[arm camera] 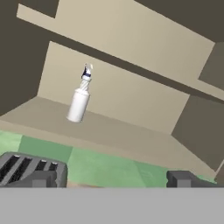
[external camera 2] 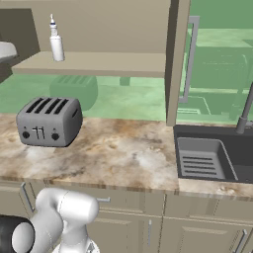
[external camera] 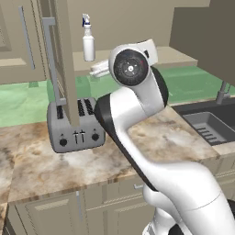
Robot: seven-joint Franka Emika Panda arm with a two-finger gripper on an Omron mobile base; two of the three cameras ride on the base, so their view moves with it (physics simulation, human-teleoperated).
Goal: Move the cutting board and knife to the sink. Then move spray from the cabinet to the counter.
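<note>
The spray (external camera: 88, 42) (external camera 2: 56, 43) (arm camera: 80, 101), a slim white bottle with a dark trigger nozzle, stands upright on the shelf of the open cabinet (external camera 2: 104, 63). My gripper (arm camera: 113, 179) is open with nothing between its fingers. It hangs in front of the shelf, some way short of the bottle, which lies ahead and to the left in the hand view. The marbled counter (external camera: 156, 137) (external camera 2: 118, 153) runs below. The dark sink (external camera: 212, 124) (external camera 2: 207, 157) with its ribbed rack sits at the right. The cutting board and the knife are out of view.
A silver toaster (external camera: 75, 128) (external camera 2: 49, 121) stands on the counter below the shelf. An open cabinet door with a long bar handle (external camera: 54, 59) (external camera 2: 178, 59) juts out between toaster and sink. The grey faucet (external camera 2: 245, 116) rises behind the basin.
</note>
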